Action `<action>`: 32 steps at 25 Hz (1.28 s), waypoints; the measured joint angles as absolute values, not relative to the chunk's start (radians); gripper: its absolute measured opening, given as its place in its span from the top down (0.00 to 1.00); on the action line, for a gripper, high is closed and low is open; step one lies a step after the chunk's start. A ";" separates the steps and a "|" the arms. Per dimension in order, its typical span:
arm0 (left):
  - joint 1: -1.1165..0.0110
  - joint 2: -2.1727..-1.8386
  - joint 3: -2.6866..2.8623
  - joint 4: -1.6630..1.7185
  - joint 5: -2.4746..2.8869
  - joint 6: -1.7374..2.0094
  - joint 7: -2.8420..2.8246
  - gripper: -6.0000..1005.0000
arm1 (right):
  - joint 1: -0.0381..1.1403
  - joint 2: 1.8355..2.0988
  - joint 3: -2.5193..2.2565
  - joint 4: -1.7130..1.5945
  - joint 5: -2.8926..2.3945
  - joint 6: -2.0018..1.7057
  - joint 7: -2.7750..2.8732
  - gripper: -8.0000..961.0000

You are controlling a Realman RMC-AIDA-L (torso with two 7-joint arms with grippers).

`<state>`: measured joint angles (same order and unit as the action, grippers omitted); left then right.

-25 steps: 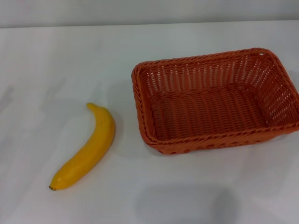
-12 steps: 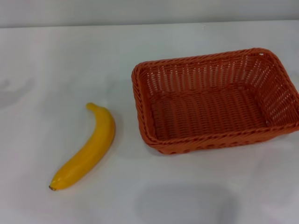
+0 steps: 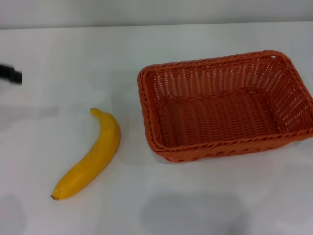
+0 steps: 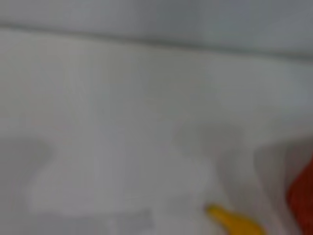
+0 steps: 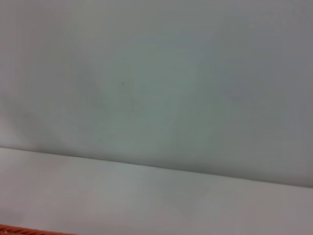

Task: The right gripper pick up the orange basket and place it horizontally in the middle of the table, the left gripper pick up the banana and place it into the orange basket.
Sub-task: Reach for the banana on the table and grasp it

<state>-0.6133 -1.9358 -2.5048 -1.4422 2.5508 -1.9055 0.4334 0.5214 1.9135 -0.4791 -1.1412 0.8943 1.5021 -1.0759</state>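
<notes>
The orange basket stands upright and empty on the white table, right of centre, its long side running left to right. To its left lies the banana, slanted, with its dark tip toward the front left. A black piece of my left gripper pokes in at the far left edge, behind and left of the banana and well apart from it. In the left wrist view the banana's end and a sliver of the orange basket show. My right gripper is out of view; the right wrist view catches only the basket's rim.
Behind the table's far edge stands a plain grey wall. Soft shadows lie on the tabletop at the front middle and at the left.
A black part of my left gripper has come into the head view at the far left edge, and the shadows on the left have shifted. Banana and basket have not moved.
</notes>
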 joint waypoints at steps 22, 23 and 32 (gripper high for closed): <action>-0.857 -1.980 -2.190 -1.058 2.651 -1.802 0.426 0.13 | 0.522 1.960 -0.492 -1.140 0.954 1.447 -1.184 0.27; -0.868 -1.980 -2.178 -1.037 2.651 -1.800 0.426 0.13 | 0.523 1.961 -0.492 -1.140 0.954 1.446 -1.186 0.27; -0.932 -1.984 -2.146 -0.913 2.739 -1.785 0.418 0.13 | 0.523 1.966 -0.491 -1.140 0.954 1.431 -1.192 0.27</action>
